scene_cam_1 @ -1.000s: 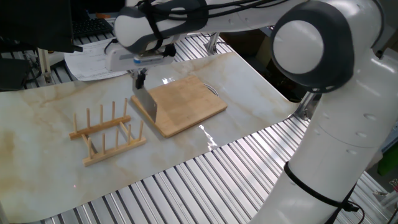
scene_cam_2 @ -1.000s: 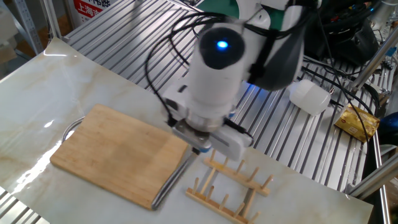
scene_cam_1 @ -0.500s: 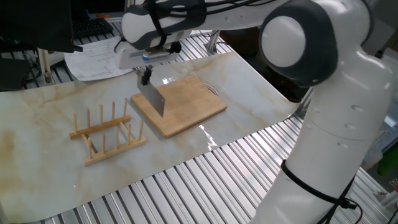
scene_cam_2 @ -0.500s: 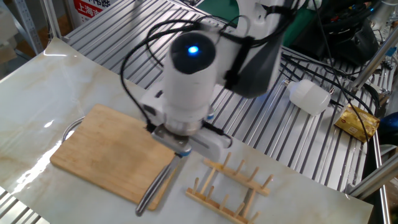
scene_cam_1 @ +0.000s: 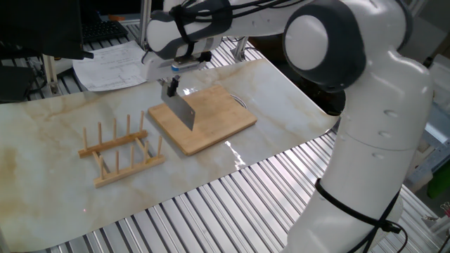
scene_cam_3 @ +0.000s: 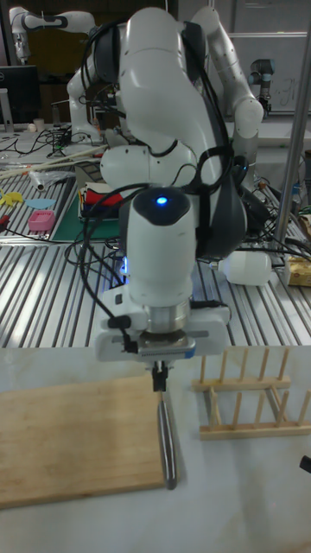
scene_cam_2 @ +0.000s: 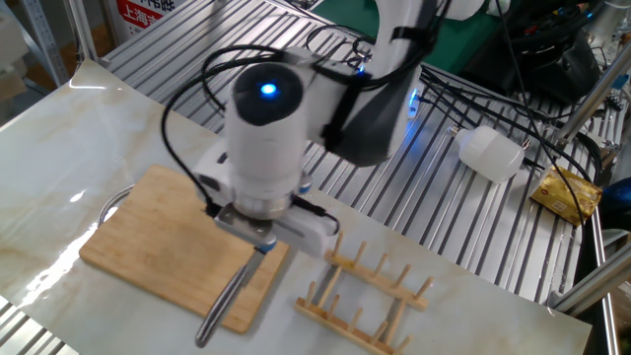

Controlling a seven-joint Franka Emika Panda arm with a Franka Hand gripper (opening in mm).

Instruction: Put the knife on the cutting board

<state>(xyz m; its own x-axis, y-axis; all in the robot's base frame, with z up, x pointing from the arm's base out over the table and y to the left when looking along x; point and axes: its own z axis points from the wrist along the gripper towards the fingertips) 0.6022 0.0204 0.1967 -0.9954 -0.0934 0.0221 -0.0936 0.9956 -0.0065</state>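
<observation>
Right now the gripper [scene_cam_1: 169,86] is clamping the knife [scene_cam_1: 182,111] by its thin grey blade, hanging edge-on below the fingers, above the cutting board's [scene_cam_1: 211,117] rack-side edge.

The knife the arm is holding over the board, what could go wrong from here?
The knife hangs blade-down from the fingers near the cutting board's edge beside the peg rack. Released there, it might tip off onto the table. Gripped only by its thin blade, the knife could also swing or slip.
</observation>
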